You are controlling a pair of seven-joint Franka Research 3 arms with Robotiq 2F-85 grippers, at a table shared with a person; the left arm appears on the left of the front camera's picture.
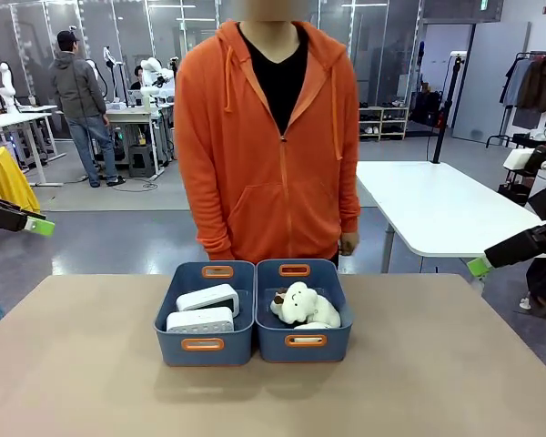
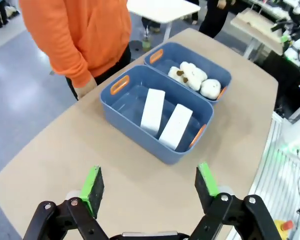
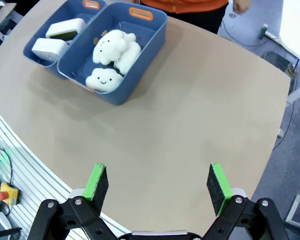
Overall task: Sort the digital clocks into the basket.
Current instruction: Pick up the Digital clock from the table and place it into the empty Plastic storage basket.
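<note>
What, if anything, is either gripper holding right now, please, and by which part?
Nothing is held. The left gripper and right gripper are both open and empty; both digital clocks lie in the basket.

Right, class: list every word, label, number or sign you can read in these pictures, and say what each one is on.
No text can be read anywhere.
The digital clocks in the left basket: nothing legible shows on their faces.
The cloud plush toys in the other basket: a stitched smiling face, no lettering.
A green ceiling sign: too small to read.
</note>
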